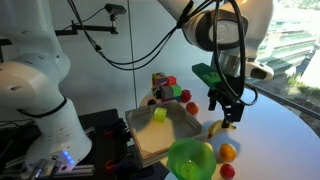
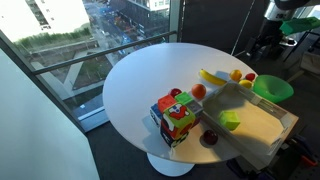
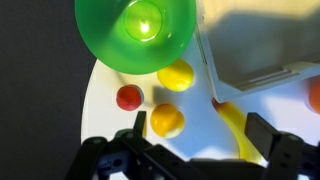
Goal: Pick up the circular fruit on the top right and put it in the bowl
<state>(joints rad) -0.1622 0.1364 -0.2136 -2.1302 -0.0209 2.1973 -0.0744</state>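
The small round orange fruit (image 3: 167, 120) lies on the white table near the lime-green bowl (image 3: 135, 30). My gripper (image 3: 200, 135) is open and empty, hovering above the table. The fruit lies just inside its left finger and the banana (image 3: 235, 130) near its right finger. In both exterior views the fruit (image 1: 228, 152) (image 2: 237, 75) sits beside the bowl (image 1: 190, 158) (image 2: 273, 88). In an exterior view my gripper (image 1: 228, 108) hangs above the banana (image 1: 218, 127), clear of the fruit.
A yellow round fruit (image 3: 176, 74) and a small red fruit (image 3: 129, 97) lie between the orange fruit and the bowl. A beige tray (image 1: 175, 135) holds a green block (image 1: 160, 114). A colourful cube (image 2: 177, 115) and red fruits (image 2: 199, 91) stand further off.
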